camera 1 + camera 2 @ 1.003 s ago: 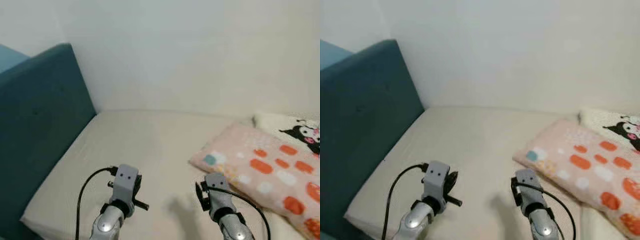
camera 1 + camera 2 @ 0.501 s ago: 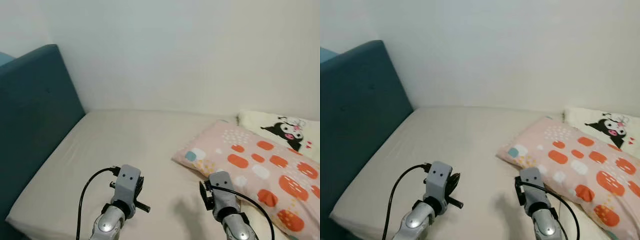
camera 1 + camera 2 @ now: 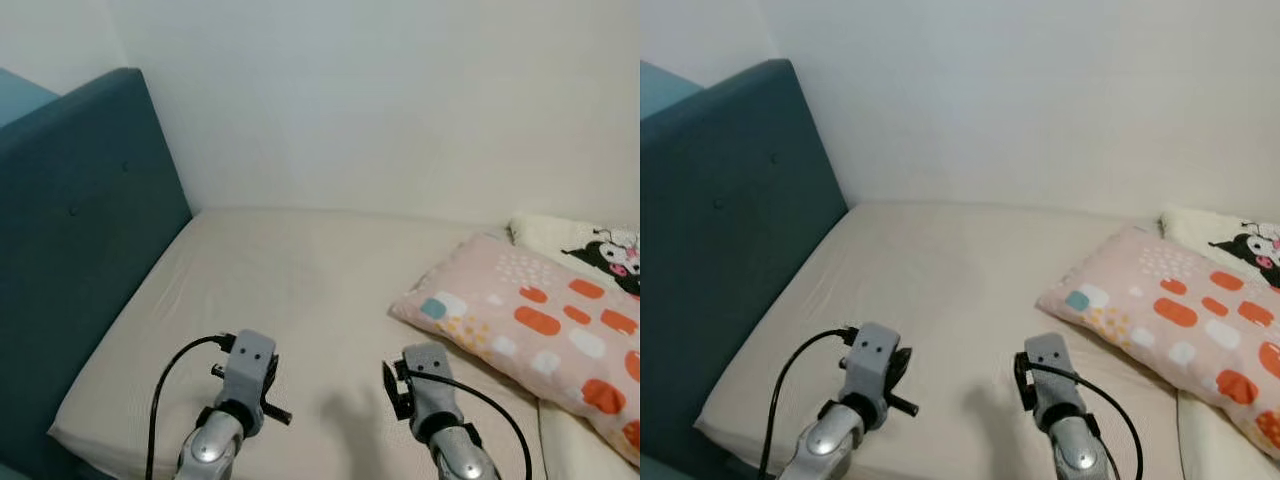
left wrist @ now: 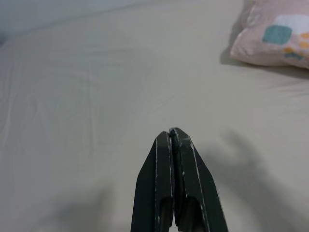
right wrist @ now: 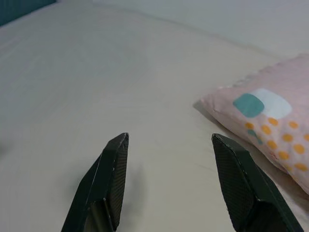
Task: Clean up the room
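Observation:
A pink pillow with orange and teal patches lies on the right side of a cream bed. Its teal-patched corner shows in the left wrist view as pillow and in the right wrist view as pillow. Both arms are held over the near part of the mattress. My left gripper is shut with nothing in it, above bare sheet. My right gripper is open and empty, with the pillow corner just ahead and to one side of it.
A teal padded headboard rises along the left side of the bed. A white wall closes off the far side. A cream cushion with a black cartoon figure lies behind the pink pillow at the right edge.
The whole picture swung left and then back right, so the camera turned; the pillow now sits nearer the right edge. Both arms turned with the camera.

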